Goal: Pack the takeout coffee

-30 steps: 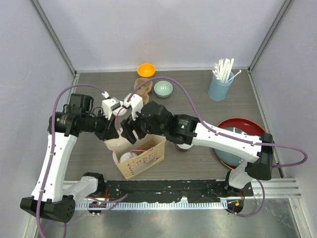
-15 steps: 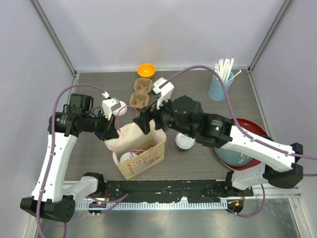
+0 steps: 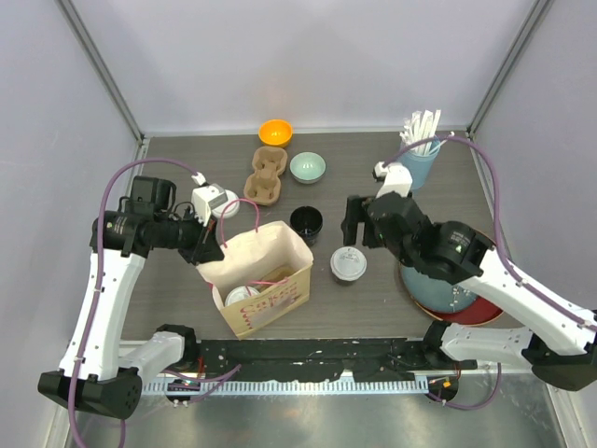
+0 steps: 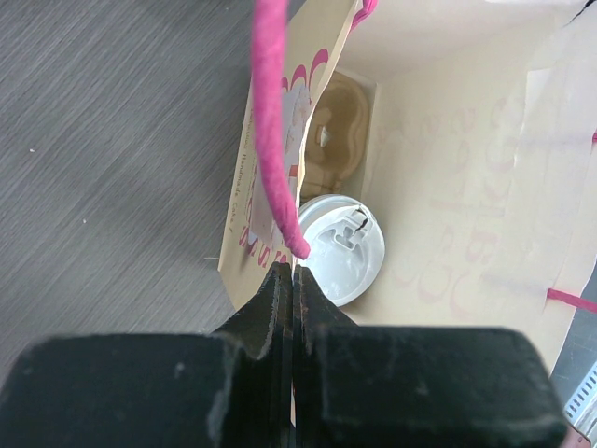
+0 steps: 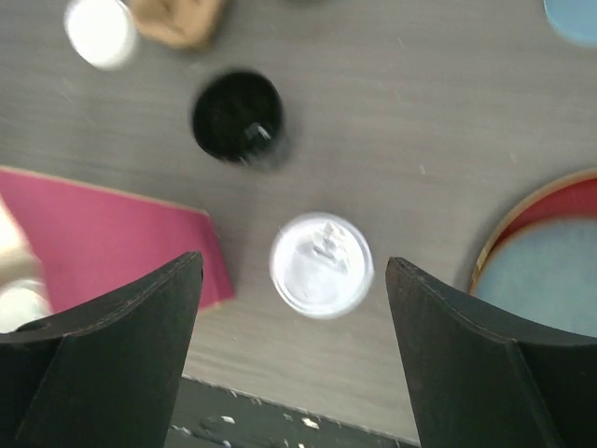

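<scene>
A tan paper bag (image 3: 280, 250) with pink handles stands open at the near left. Inside it sits one takeout coffee (image 4: 341, 248), white lid up, beside a brown cardboard holder (image 4: 338, 140). My left gripper (image 4: 294, 272) is shut on the bag's rim where the pink cord (image 4: 271, 140) ends; from above it (image 3: 207, 250) is at the bag's left corner. A second takeout coffee (image 3: 348, 264) stands on the table right of the bag. My right gripper (image 5: 294, 266) hangs open above that cup (image 5: 322, 264), not touching it. A third white lid (image 5: 100, 31) shows far left.
A dark mug (image 3: 306, 224) stands just behind the bag. A cardboard cup carrier (image 3: 264, 175), a pale green bowl (image 3: 307, 167) and an orange bowl (image 3: 275, 132) sit at the back. A light-blue tumbler of straws (image 3: 417, 161) is back right, a red plate (image 3: 480, 308) under my right arm.
My right arm has pulled away from over the bag to the right, and its jaws have spread wider. The dark mug is uncovered. The left arm has not moved.
</scene>
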Tool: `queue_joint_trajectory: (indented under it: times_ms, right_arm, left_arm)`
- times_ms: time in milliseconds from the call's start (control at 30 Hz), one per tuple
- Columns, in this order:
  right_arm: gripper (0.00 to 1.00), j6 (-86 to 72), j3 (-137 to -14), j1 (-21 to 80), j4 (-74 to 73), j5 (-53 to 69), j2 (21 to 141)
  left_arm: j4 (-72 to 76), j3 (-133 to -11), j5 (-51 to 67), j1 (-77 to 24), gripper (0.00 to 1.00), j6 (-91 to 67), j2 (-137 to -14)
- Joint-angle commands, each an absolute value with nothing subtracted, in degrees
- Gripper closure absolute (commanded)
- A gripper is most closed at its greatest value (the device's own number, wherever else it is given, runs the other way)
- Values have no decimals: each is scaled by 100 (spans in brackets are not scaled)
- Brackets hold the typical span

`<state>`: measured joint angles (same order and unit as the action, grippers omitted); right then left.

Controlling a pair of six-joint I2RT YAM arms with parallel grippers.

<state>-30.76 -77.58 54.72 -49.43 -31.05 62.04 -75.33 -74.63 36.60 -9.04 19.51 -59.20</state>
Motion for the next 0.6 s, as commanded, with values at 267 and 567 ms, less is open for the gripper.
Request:
queue_joint_trajectory:
  times_ms: [267,567]
  right_arm:
    - [37,-3051,-5810,4720,-4888,-2040,5914]
    - [34,-55,-6230,3745,-4149,164,6618]
  left_arm:
    - [-7743,-7550,3735,-932,100,1969,-5854]
    - [-7734,-7532,3744,-932,100,1960,-5836]
